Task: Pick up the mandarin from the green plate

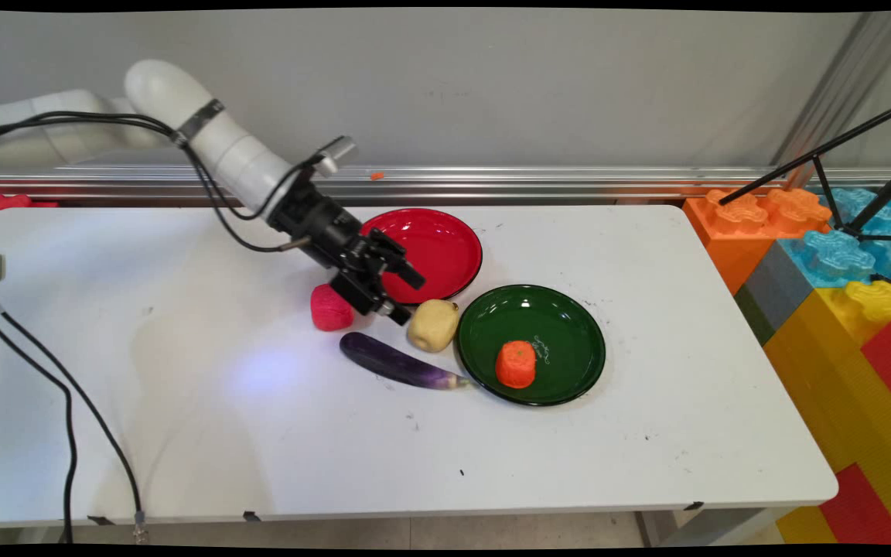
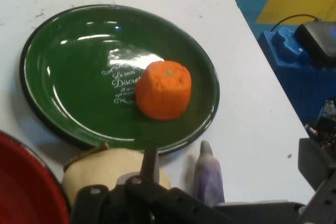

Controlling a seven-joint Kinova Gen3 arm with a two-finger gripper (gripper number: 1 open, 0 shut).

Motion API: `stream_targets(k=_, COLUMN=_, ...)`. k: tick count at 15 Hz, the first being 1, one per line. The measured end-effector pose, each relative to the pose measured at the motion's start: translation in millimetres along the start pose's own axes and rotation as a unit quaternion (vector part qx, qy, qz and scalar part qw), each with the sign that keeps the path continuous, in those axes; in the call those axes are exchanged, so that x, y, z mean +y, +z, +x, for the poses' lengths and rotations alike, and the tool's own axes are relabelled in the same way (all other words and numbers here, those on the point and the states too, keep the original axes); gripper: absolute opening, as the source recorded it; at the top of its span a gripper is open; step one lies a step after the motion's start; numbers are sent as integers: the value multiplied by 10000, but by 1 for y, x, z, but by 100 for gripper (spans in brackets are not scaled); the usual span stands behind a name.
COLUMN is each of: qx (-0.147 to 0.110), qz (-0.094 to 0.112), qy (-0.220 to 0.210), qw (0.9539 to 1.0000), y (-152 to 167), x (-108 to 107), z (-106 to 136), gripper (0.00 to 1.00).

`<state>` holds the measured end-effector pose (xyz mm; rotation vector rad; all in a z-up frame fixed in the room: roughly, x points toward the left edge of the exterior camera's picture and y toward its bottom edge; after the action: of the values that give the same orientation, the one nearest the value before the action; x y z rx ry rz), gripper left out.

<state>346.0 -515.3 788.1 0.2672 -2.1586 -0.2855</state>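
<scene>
Two plates (image 1: 445,224) beside one pale yellow, rounded fruit (image 1: 433,325) below the pincer (image 1: 407,294), fingers spread apart.

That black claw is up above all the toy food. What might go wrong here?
The gripper hangs well above the table between the red plate and the yellow potato-like piece. Dropping much lower, it might nudge that piece against the green plate or the eggplant. The pink ball sits lower than its body and might roll away if bumped. A finger may also catch the red plate's rim.
</scene>
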Motion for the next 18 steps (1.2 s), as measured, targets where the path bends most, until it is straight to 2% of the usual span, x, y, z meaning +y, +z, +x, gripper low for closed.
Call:
stream_targets(k=12, qx=-33, qz=-161, qy=72, qw=9998, y=66, x=-9, z=29, gripper=100)
stream_targets(k=18, qx=-128, qz=-169, qy=313, qw=9993, y=97, x=-16, z=39, gripper=100)
